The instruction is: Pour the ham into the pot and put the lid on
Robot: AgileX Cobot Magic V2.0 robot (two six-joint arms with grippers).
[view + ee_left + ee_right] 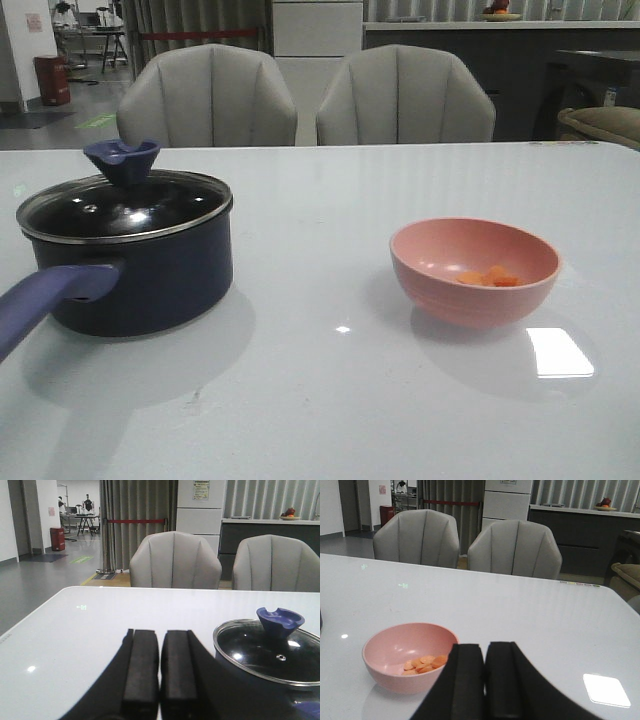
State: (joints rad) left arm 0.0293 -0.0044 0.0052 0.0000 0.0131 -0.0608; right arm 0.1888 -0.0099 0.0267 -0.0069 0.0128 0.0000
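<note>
The dark navy pot (150, 275) stands at the table's left with its purple-blue handle (45, 295) pointing toward the front. The glass lid (125, 207) with its navy knob (122, 160) rests on the pot. Orange-pink ham (488, 277) chunks lie in the pink bowl (474, 268) at the right. My left gripper (160, 635) is slightly open and empty, beside the pot (265, 680) and lid (270, 650). My right gripper (485, 647) is slightly open and empty, just beside the bowl (395, 652) holding the ham (425, 663). Neither gripper shows in the front view.
Two grey chairs (210, 95) (405, 95) stand behind the far table edge. The white glossy table (320, 400) stretches between pot and bowl. A counter and curtains lie further back.
</note>
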